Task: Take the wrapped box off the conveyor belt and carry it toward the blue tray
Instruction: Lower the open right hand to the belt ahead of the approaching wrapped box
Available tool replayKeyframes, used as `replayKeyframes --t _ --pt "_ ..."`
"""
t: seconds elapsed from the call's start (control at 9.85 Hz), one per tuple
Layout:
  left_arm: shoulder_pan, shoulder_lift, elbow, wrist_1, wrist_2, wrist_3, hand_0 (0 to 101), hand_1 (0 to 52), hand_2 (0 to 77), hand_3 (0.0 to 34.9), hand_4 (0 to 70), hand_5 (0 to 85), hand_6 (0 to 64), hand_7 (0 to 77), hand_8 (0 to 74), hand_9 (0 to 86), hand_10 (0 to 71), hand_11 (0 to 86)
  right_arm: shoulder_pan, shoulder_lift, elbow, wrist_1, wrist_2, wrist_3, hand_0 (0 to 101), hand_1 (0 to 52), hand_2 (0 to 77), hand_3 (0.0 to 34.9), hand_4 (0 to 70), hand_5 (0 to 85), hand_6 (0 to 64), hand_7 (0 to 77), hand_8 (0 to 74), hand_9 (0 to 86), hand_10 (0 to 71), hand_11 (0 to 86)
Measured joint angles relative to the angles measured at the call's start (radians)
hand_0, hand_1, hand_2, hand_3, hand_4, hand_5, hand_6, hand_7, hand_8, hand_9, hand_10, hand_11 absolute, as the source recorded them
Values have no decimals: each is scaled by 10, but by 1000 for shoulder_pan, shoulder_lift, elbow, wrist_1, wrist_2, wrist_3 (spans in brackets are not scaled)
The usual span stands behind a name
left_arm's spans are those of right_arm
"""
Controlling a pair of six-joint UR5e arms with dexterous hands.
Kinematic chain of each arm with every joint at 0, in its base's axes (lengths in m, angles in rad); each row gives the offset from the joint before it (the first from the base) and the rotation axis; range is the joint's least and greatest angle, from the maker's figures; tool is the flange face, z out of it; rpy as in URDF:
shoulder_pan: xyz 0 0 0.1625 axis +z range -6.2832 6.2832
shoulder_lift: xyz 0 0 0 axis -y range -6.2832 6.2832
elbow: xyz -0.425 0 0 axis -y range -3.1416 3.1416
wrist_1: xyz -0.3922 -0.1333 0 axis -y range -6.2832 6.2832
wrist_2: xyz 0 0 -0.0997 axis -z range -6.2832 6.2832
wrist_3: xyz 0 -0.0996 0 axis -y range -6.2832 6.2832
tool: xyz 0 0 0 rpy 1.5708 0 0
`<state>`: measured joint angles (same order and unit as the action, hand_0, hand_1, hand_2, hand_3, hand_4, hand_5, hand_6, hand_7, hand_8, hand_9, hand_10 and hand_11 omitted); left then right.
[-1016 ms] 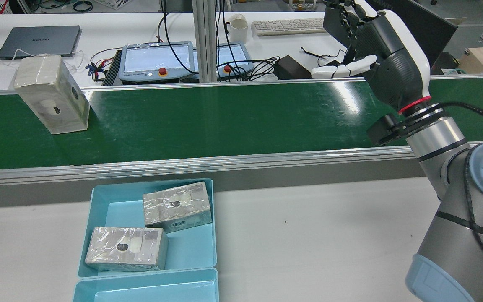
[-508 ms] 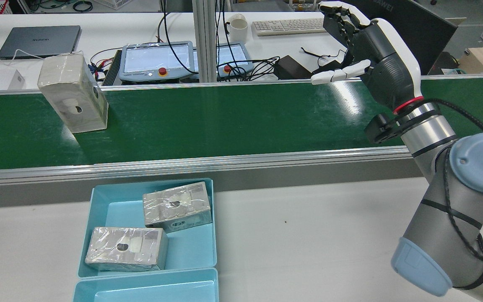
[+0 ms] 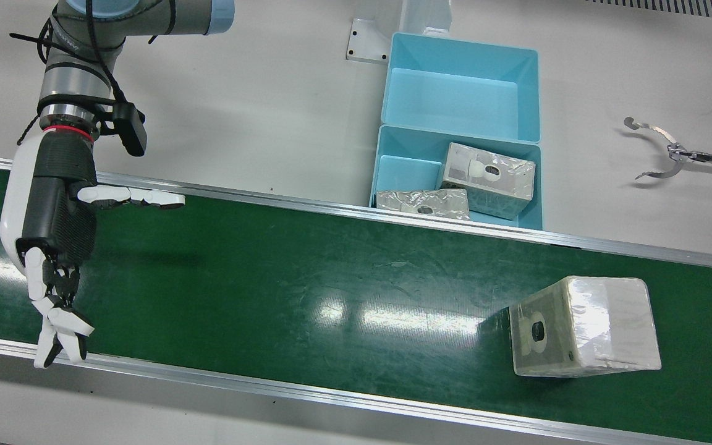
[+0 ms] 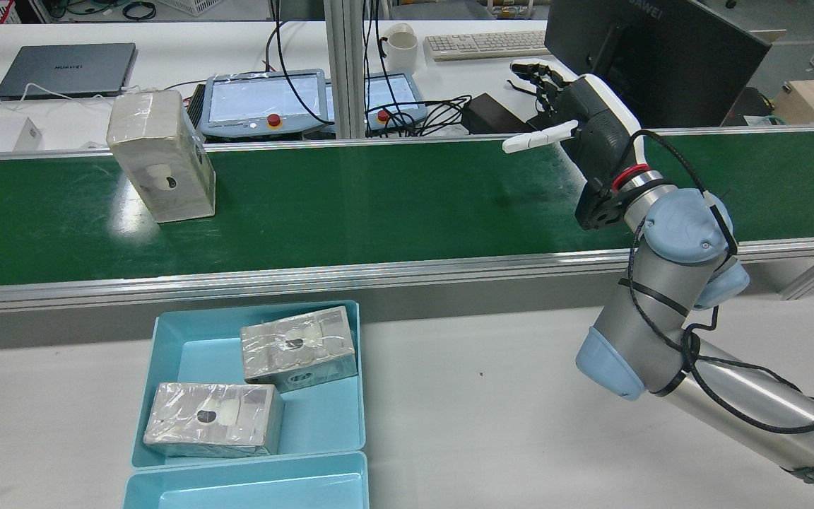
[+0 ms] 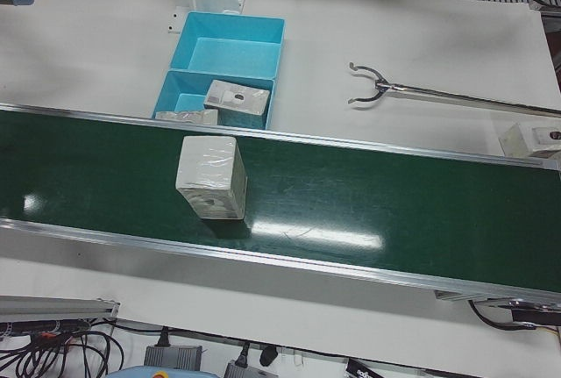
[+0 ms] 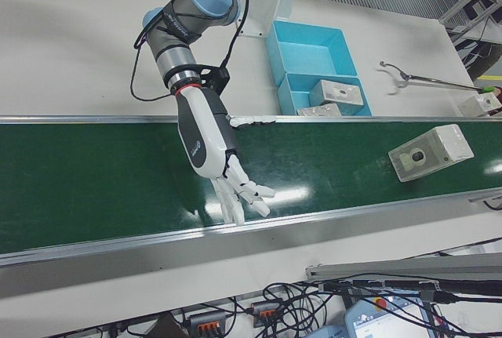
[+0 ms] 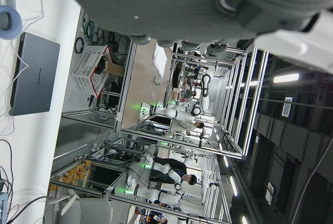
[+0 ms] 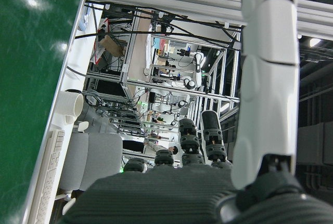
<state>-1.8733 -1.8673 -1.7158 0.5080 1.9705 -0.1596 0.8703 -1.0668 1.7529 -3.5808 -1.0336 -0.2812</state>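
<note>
The wrapped box stands upright on the green conveyor belt, left of centre in the rear view; it also shows in the front view and the left-front view. My right hand is open with fingers spread, low over the far side of the belt, well to the right of the box and apart from it. It also shows in the front view. The blue tray holds two wrapped boxes. My left hand shows only in its own view, holding nothing.
A second, empty blue tray adjoins the first. A metal grabber tool reaches just over the white table. Teach pendants, a laptop and a monitor stand beyond the belt. Aluminium rails edge the belt.
The wrapped box has ridden the belt to the right in the rear view. My right hand has dropped lower and reached forward over the belt, still open.
</note>
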Motion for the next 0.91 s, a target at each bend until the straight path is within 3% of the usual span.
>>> replayKeyframes --t 0.1,0.3,0.51,0.61,0.91 --pt "0 0 0 0 0 0 0 0 5 0 0 11 0 0 5 0 5 5 1 10 -29 5 -8 34 492 153 71 38 54 273 55 55 22 16 0 16" --pt "0 0 0 0 0 0 0 0 5 0 0 11 0 5 5 5 5 5 5 19 -17 8 -42 56 487 136 65 28 44 256 27 33 33 16 0 16" --pt "0 0 0 0 0 0 0 0 5 0 0 11 0 5 5 0 0 5 11 23 40 -10 -74 53 486 131 60 71 33 256 33 38 27 16 0 16" --pt "0 0 0 0 0 0 0 0 5 0 0 11 0 5 5 0 0 5 11 28 56 -19 -79 48 495 180 82 96 60 295 44 60 27 16 0 16" --pt "0 0 0 0 0 0 0 0 5 0 0 11 0 5 5 0 0 5 13 31 71 -29 -83 37 503 158 93 98 38 289 44 60 27 16 0 16"
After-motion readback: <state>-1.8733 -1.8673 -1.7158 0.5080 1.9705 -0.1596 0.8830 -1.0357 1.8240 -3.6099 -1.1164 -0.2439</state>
